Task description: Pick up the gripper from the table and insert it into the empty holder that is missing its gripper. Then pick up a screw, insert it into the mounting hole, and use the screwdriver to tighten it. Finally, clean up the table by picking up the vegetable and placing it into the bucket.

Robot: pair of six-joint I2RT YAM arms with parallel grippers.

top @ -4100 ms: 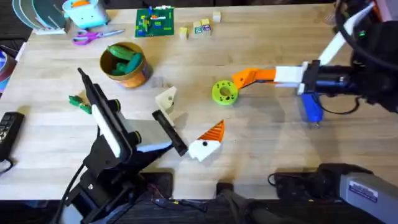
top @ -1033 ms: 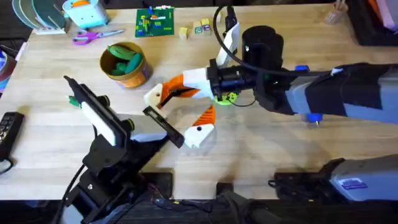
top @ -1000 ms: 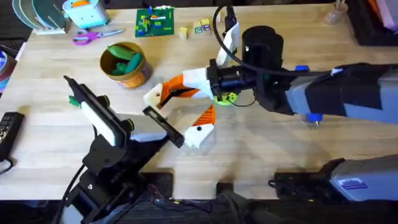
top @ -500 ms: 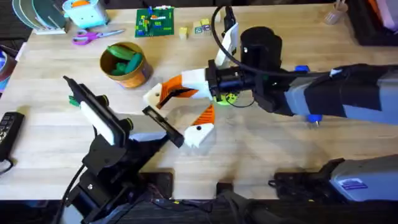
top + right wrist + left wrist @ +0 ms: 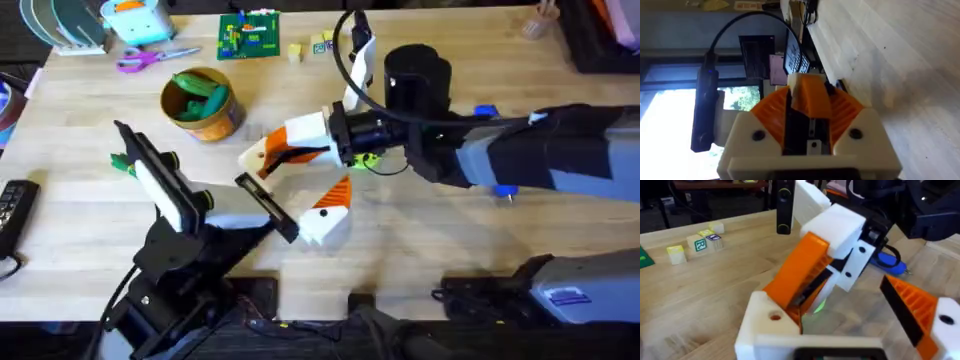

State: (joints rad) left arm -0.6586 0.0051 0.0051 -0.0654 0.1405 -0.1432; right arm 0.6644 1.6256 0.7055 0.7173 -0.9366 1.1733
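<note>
At the centre of the overhead view, the right gripper (image 5: 272,152) is seen reaching across from 3 o'clock, its orange pads closed on the orange gripper (image 5: 290,150). That piece is pressed against the cream holder (image 5: 254,156) at the tip of the left arm, which rises from 7 o'clock. The left arm's other finger (image 5: 327,212), white with an orange pad, lies at 5 o'clock of the holder. A green disc (image 5: 365,158) is partly hidden behind the right wrist. The bucket (image 5: 200,103) stands at 10 o'clock of the holder, with green items inside. The vegetable (image 5: 123,163) lies at 9 o'clock, near the left arm. The screwdriver (image 5: 503,189) peeks out at 3 o'clock under the right arm, on the table (image 5: 420,245).

From the left wrist view, the holder (image 5: 771,325) is seen with a round hole on its top, the orange gripper (image 5: 799,272) slanting down into it. The left gripper (image 5: 850,330) stands wide apart. The screwdriver (image 5: 890,264) lies beyond.

From the right wrist view, the orange gripper (image 5: 810,97) is clamped between the ribbed pads (image 5: 772,107).
</note>
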